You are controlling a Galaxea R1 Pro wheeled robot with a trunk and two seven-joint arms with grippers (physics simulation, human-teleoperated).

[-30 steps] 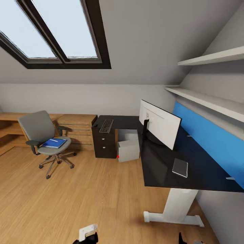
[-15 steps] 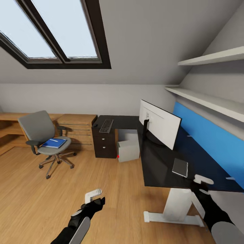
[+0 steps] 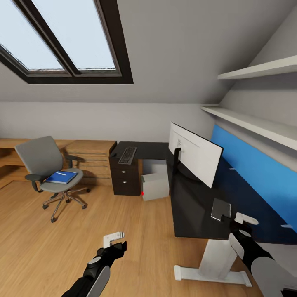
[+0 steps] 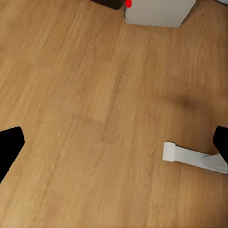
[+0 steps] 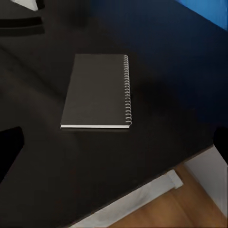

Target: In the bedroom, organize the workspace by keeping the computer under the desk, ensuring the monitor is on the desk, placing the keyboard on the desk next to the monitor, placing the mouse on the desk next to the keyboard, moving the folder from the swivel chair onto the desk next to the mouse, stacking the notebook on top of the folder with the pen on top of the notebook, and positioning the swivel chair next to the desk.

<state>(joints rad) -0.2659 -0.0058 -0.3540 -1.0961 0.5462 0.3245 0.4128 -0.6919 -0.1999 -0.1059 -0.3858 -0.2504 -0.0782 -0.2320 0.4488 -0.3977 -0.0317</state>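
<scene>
The whole view has slid since half a second ago: the chair and drawer unit sit further left and the worktop (image 3: 194,206) fills more of the right side, so I read that as my base or head turning toward it, not the furniture moving. The swivel chair (image 3: 48,163) stands well apart from the worktop by the wooden dresser (image 3: 91,159), with the blue folder (image 3: 61,177) flat on its seat and the thin pen (image 3: 61,173) lying on the folder. The monitor (image 3: 194,152) is upright on the worktop, the computer (image 3: 154,186) sits on the floor beneath it, and the keyboard (image 3: 127,154) lies on the far wing. I cannot make out the mouse.

Both arms, which had just come up into view, are raised in much the same pose. My right hand (image 3: 240,225) hovers over the worktop's near edge, just beside the notebook (image 3: 220,209), and the right wrist view looks straight down on that notebook (image 5: 97,91). Its fingers look spread and hold nothing. My left hand (image 3: 114,241) hangs over bare floor, fingers apart, empty.

I judge the notebook is the nearest pick, though the folder is still on the chair.
</scene>
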